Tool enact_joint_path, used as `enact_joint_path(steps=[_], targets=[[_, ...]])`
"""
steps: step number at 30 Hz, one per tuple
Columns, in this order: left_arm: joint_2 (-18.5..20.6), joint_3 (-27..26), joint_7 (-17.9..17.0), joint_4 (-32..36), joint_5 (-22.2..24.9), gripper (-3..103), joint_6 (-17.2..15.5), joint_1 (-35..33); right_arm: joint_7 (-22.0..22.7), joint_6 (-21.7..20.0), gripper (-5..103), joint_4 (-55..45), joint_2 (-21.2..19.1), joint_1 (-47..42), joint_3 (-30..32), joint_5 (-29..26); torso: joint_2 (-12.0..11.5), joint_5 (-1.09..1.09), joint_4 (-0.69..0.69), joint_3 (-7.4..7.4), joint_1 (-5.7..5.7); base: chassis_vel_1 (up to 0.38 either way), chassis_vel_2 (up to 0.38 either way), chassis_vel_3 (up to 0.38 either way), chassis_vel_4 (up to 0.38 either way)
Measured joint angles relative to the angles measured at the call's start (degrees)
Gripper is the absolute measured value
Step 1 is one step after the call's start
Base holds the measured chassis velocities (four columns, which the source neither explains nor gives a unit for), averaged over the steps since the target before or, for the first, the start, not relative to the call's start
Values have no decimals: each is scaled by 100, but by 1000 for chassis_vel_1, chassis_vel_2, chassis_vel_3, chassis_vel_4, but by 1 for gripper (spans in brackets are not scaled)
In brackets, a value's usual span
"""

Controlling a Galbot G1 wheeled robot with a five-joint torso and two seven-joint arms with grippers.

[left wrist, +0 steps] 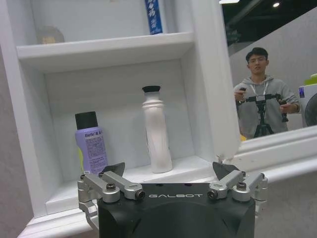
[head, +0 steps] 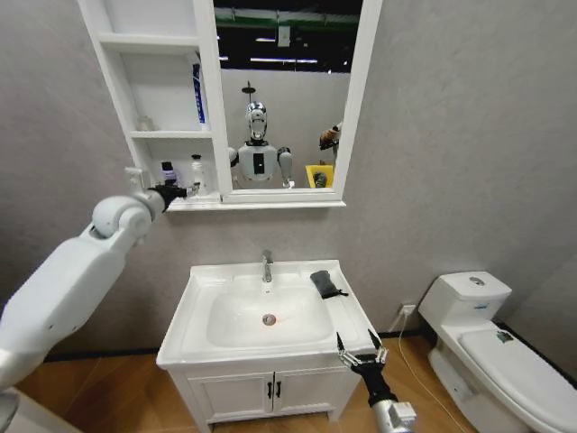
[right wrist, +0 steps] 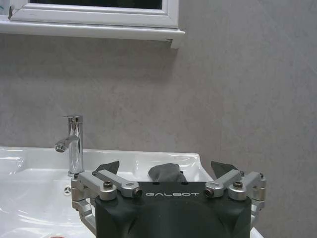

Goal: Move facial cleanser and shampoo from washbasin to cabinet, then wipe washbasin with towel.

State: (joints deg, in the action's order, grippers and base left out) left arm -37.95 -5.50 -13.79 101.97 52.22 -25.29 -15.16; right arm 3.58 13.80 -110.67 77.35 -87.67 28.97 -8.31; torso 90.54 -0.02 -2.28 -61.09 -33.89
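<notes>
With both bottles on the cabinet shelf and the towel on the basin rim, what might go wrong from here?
1. The left gripper hangs open right before the white bottle and purple bottle on the cabinet's bottom shelf; a careless pull-back may topple them.
2. The towel lies by the washbasin's right rim edge; the open right gripper might nudge it off.

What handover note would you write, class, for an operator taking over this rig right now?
Left gripper: jaws open, empty, raised at the cabinet's bottom shelf.
Right gripper: jaws open, empty, low at the washbasin's front right corner, facing the towel.
Purple bottle and white bottle stand on that bottom shelf, apart.
Towel lies on the basin's right rim, untouched.
Done: both bottles shelved.
Left: take the towel and wipe the washbasin.
</notes>
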Motion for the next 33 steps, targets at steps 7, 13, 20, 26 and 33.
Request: enact_joint_path(steps=[7,13,20,26,33], targets=[[-70,-2162,235,1012,-1248,100,778,-3356,125,-321,100,-465,-175,-127,105,-239,0,1,2,0,0,0,0,0,0],[-1071,-3751,340,1826,-1607,100,929,-5785,151,-481,100,-713,-278,-184,179,-435,0,3,3,1,1,0,0,0,0],[-3117,-4533,751,3065,-2651,100,1045,-7600,97,-428,100,-721,-258,-390,107,-347,1,4,0,1,2,0,0,0,0],[-3804,-4632,1140,3346,-3019,100,1220,-7961,33,-347,100,-767,-249,-452,120,-389,1,3,1,0,0,0,0,0,0],[-3823,-4624,1168,3341,-3029,100,1231,-7935,35,-530,100,-660,-165,-166,83,-427,0,2,-2,0,0,0,0,0,0]])
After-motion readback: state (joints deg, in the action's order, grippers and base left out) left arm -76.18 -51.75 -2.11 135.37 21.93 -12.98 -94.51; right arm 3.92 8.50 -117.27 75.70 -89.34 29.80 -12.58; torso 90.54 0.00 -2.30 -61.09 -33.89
